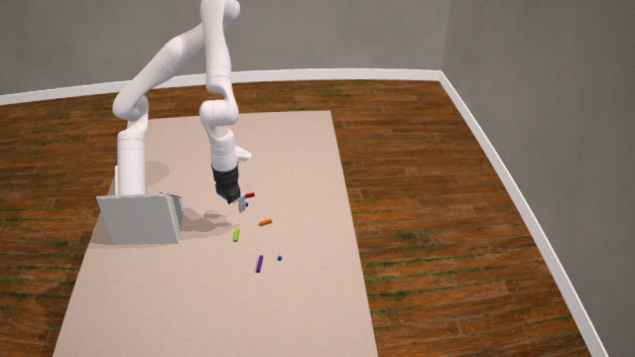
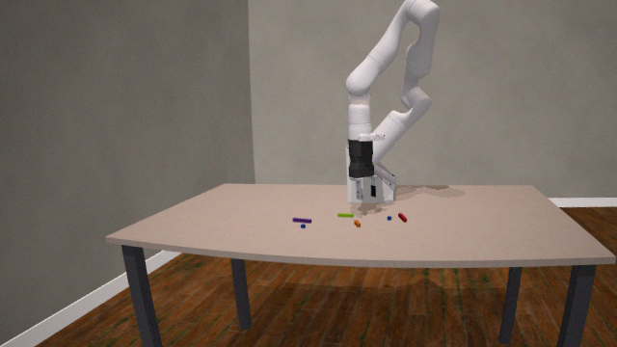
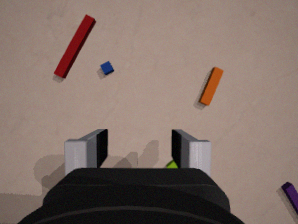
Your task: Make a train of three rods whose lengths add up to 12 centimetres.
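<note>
My gripper (image 3: 139, 142) (image 2: 365, 193) is open and empty, above the table. A red rod (image 1: 250, 194) (image 2: 402, 217) (image 3: 75, 46) lies flat, with a blue rod (image 2: 389, 218) (image 3: 107, 68) close beside it, apart. An orange rod (image 1: 265, 222) (image 2: 357, 224) (image 3: 211, 86) lies apart from them. A lime rod (image 1: 236, 235) (image 2: 345, 215) (image 3: 172, 164) is mostly hidden by the gripper in the wrist view. A purple rod (image 1: 259, 264) (image 2: 302, 220) (image 3: 292, 196) is cut off at the wrist view's edge. A second blue rod (image 1: 280, 258) (image 2: 303, 226) lies near the purple one. No rods touch.
The rods lie on the beige table (image 1: 308, 307) (image 2: 458, 241). The arm's grey base (image 1: 144, 220) stands at the table's edge, left of the rods in the top view. The arm's shadow falls on the table near the lime rod.
</note>
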Controlling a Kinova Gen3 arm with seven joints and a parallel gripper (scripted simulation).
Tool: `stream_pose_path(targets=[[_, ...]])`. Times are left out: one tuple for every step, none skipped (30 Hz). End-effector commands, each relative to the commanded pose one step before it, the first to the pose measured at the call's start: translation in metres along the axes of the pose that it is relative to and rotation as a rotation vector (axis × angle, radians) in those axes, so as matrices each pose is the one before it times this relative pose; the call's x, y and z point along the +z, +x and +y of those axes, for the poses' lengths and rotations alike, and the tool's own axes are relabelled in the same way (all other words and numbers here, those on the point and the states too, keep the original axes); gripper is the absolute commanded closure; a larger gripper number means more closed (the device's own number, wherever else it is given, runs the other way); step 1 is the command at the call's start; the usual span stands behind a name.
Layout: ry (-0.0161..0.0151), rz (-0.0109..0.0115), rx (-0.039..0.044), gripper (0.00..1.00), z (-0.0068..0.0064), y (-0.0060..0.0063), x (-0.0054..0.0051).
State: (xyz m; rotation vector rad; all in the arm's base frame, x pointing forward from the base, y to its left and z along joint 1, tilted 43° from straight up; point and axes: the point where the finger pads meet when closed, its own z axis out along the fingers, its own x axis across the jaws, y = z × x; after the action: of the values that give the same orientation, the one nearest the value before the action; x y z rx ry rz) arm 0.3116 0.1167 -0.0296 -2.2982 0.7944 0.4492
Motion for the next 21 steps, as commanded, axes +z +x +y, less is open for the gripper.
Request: stream_pose_path(targets=[[0.00048,0.00155,0.00012,0.0,-0.00006,0.00053,-0.00055],[0.0,0.0,0.0,0.0,0.0,0.0,0.0],[0.0,0.0,0.0,0.0,0.0,0.0,0.0],[0.0,0.0,0.0,0.0,0.0,0.0,0.0],[0.0,0.0,0.0,0.0,0.0,0.0,0.0],[0.0,0.0,0.0,0.0,0.0,0.0,0.0],[0.0,0.0,0.0,0.0,0.0,0.0,0.0],[0.0,0.0,0.0,0.0,0.0,0.0,0.0],[0.0,0.0,0.0,0.0,0.0,0.0,0.0],[0.0,0.0,0.0,0.0,0.0,0.0,0.0],[0.0,0.0,0.0,0.0,0.0,0.0,0.0],[0.0,0.0,0.0,0.0,0.0,0.0,0.0],[0.0,0.0,0.0,0.0,0.0,0.0,0.0],[0.0,0.0,0.0,0.0,0.0,0.0,0.0],[0.0,0.0,0.0,0.0,0.0,0.0,0.0],[0.0,0.0,0.0,0.0,0.0,0.0,0.0],[0.0,0.0,0.0,0.0,0.0,0.0,0.0],[0.0,0.0,0.0,0.0,0.0,0.0,0.0],[0.0,0.0,0.0,0.0,0.0,0.0,0.0],[0.00003,0.00003,-0.00001,0.0,-0.00035,-0.0003,0.00001],[0.00013,0.00016,-0.00005,0.0,-0.00198,-0.00171,0.00004]])
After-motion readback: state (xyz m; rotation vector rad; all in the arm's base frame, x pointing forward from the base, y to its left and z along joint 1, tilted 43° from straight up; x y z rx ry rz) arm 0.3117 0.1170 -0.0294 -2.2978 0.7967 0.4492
